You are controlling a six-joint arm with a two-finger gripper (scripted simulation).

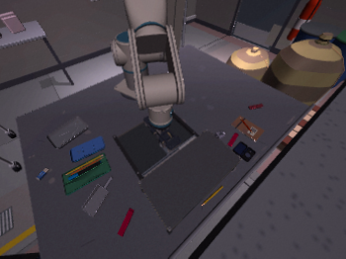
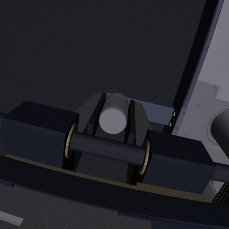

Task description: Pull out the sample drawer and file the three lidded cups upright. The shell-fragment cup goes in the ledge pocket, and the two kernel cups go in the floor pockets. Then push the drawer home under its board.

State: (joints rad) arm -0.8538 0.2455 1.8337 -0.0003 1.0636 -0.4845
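Note:
A small grey knurled knob (image 2: 113,113), the drawer's handle, sits between my gripper's (image 2: 112,111) two dark fingers, which are closed on its sides. The drawer (image 1: 153,148) is a dark shallow tray at the table's centre, partly out from under the grey board (image 1: 190,175), and my arm reaches straight down into it. The gripper (image 1: 165,138) is low inside the drawer. No lidded cups are visible; a dark round rim (image 2: 220,128) shows at the wrist camera's right edge.
A green tray of pencils (image 1: 86,172) lies left of the drawer, with a blue case (image 1: 87,148) and a grey pad (image 1: 67,131) behind it. A red bar (image 1: 126,222), a pencil (image 1: 212,195) and small items (image 1: 247,129) lie around the board. The table's front edge runs close by.

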